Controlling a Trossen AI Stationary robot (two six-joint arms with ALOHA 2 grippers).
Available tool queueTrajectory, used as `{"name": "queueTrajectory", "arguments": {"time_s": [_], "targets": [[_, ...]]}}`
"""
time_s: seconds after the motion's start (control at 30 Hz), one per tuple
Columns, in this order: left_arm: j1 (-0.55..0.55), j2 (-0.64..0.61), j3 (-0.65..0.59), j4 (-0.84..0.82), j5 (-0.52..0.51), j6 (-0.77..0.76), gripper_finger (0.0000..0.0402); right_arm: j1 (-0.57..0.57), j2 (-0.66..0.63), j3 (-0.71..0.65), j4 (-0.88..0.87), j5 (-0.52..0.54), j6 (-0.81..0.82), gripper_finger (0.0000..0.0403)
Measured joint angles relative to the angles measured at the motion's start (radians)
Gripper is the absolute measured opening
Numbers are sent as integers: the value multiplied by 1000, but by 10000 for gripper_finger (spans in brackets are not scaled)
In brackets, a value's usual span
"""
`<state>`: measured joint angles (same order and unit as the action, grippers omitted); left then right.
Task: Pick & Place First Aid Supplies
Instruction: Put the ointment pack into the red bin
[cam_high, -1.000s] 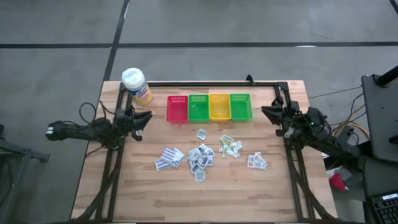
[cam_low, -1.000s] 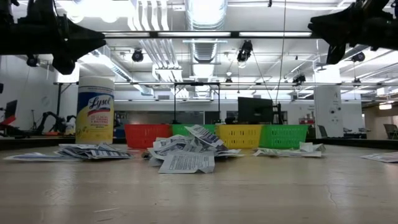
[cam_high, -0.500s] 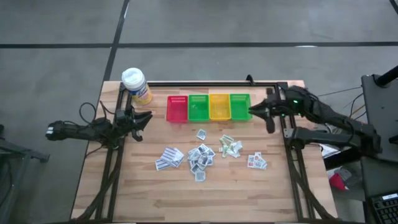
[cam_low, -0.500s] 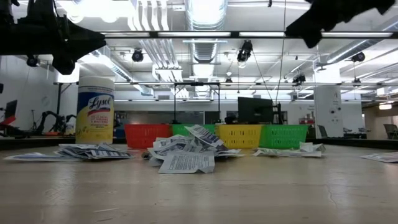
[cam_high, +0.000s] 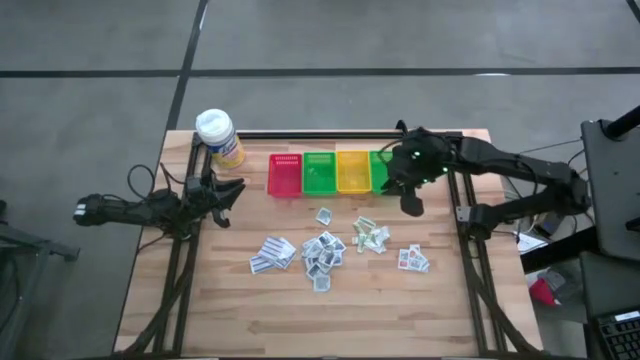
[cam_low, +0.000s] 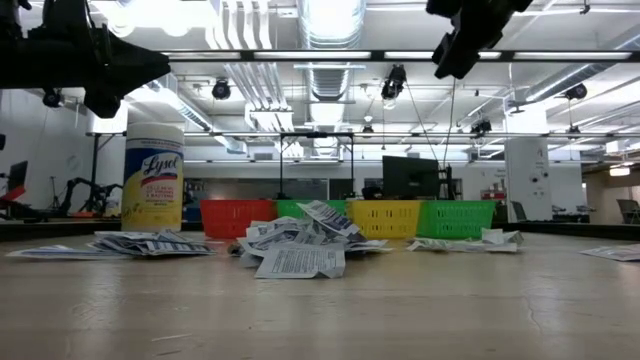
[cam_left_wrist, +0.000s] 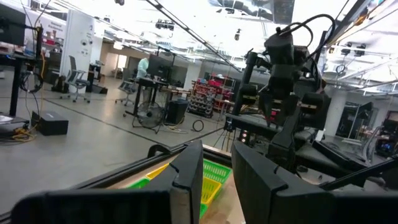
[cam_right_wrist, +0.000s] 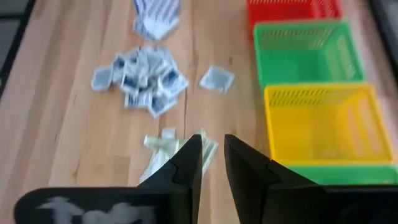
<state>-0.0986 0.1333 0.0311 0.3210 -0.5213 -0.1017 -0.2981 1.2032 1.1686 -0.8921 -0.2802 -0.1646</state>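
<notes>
The first aid supplies, small white sachets, lie flat in loose heaps mid-table: one heap, a larger one, green-printed ones, red-printed ones and a single one. My right gripper hangs high over the table next to the rightmost green bin, tipped downward. In its wrist view the fingers stand a little apart and hold nothing, above the green-printed sachets. My left gripper waits at the table's left edge, raised, slightly open and holding nothing.
A row of red, green and yellow bins stands behind the sachets, with another green bin at its right end. A white-capped yellow bottle stands at the far left corner. Bare wood lies along the near edge.
My right gripper has swung from the table's right edge in toward the bins, sinking slightly and tipping from about level to pointing steeply down over the table. The sachets have not moved.
</notes>
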Motion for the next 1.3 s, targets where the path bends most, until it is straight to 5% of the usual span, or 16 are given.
{"name": "queueTrajectory", "arguments": {"time_s": [0.57,1.3], "targets": [[0,0,0,0,0,2,83,14,154,88,-106,3,-11,175],[0,0,0,0,0,-1,83,89,153,71,-184,-7,52,177]]}}
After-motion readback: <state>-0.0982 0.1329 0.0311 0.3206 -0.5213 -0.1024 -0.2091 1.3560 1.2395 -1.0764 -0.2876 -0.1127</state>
